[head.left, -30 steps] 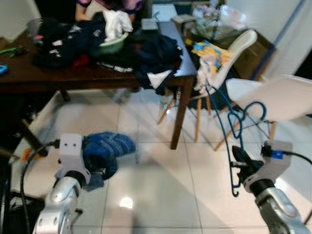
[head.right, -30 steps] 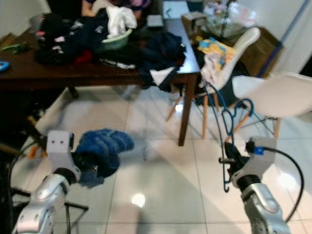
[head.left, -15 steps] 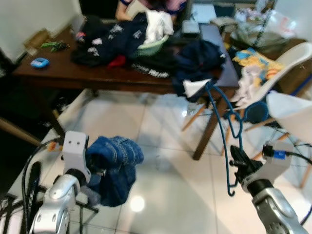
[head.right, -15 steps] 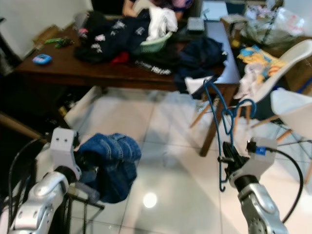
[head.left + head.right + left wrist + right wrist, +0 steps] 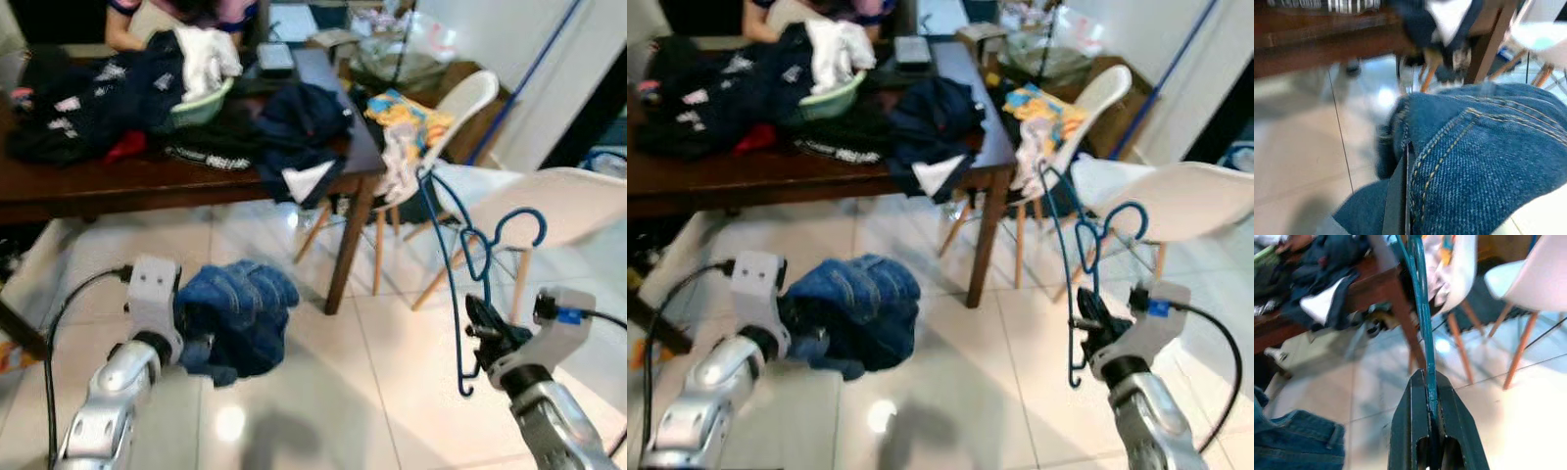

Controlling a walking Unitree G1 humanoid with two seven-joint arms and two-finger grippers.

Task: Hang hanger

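Swinging back toward the robot's right since half a second ago, the head camera now puts the table (image 5: 147,181) at upper left and both white chairs in view; relative to the arms, the load in each claw looks unchanged.

One blue hanger (image 5: 460,284) is clamped in the right claw (image 5: 480,335), whose two black fingers are closed flat on the thin wire with no gap showing in the right wrist view (image 5: 1425,357). It stands upright, its long axis close to vertical, above the white tiled floor (image 5: 343,392). Its curled end (image 5: 514,227) is at the top, beside the seat of the nearer white chair (image 5: 558,201), and its lower end hangs below the claw in a small hook. It touches nothing but the fingers that I can see.

The left claw (image 5: 191,338) is closed on one bundle of blue jeans (image 5: 240,308), held clear of the floor; in the left wrist view one black finger (image 5: 1397,196) is pressed into the denim (image 5: 1484,166) and the other is hidden by it.

A second white chair (image 5: 460,108) stands at the table's near right corner with cloth draped over it. Dark clothes (image 5: 118,83) are heaped along the table top, with a green basin (image 5: 201,103) among them. A person's arm (image 5: 122,24) shows at the far edge.
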